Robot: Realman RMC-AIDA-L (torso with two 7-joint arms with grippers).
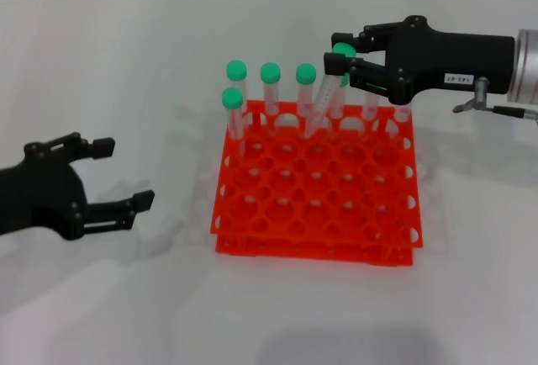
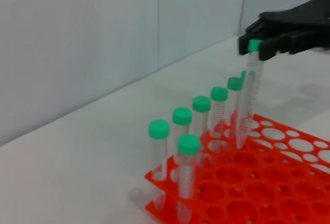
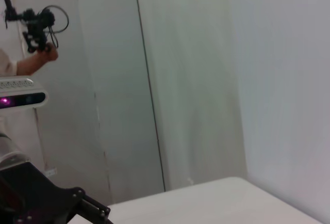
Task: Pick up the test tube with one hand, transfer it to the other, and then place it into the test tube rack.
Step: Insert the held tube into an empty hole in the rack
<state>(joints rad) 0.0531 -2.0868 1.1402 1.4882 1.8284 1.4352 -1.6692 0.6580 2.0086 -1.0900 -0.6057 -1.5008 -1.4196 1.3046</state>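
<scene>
Head view: right gripper (image 1: 342, 56), jaws clamped on the test tube (image 1: 324, 96), tilted over the test tube rack (image 1: 316, 214); placing step. Next: straighten, lower. Left gripper (image 1: 126, 173) idle, jaws wide.

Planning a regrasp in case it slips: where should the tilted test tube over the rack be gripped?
Just below the green cap of the test tube, where the right gripper pinches it now, coming from the side: its tip leans into the test tube rack.
</scene>
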